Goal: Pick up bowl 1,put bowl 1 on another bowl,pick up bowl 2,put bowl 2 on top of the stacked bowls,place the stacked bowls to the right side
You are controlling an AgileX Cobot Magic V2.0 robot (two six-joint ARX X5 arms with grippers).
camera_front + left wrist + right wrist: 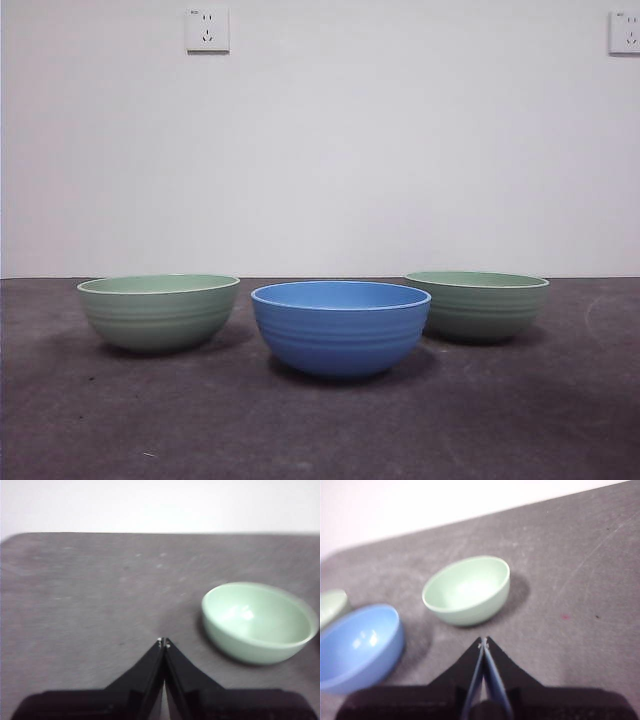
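Nothing's been stacked yet: the round blue ribbed bowl (340, 326) is sat mid-surface between the two sage-green ribbed bowls (159, 311) (479, 304), all apart, while the left pincer (163, 641) and right pincer (483, 640) are held closed and empty above the dark grey surface (320, 430)

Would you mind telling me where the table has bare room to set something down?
Bare patches: the near strip in front of the blue bowl, and the corners outside the left green bowl and right green bowl. The gaps between bowls are tight.
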